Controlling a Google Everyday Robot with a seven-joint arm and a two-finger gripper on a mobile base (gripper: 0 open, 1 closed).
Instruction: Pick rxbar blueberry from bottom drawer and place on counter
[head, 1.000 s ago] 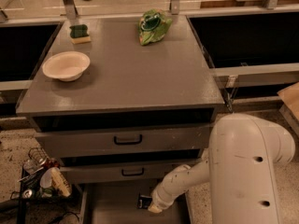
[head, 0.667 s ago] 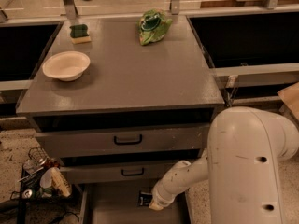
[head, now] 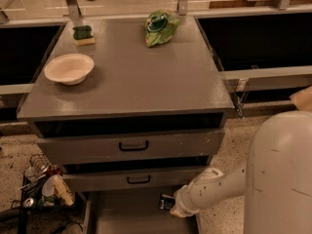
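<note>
The bottom drawer (head: 126,218) is pulled open below the two shallower drawers, showing its plain grey floor. My arm reaches down into it from the right, and the gripper (head: 173,208) sits at the drawer's right side near the back. A small dark bar with pale print, the rxbar blueberry (head: 165,200), shows right at the gripper's tip, touching it. The bar is held in the shut gripper. The counter (head: 131,82) spreads wide and grey above the drawers.
On the counter stand a white bowl (head: 69,68) at the left, a green-and-yellow sponge (head: 83,34) at the back left and a green chip bag (head: 160,27) at the back middle. A wire basket of clutter (head: 41,184) sits on the floor at the left.
The arm's big white body has slid to the right. The wrist and the dark bar at its tip have shifted a little right and up inside the drawer.
</note>
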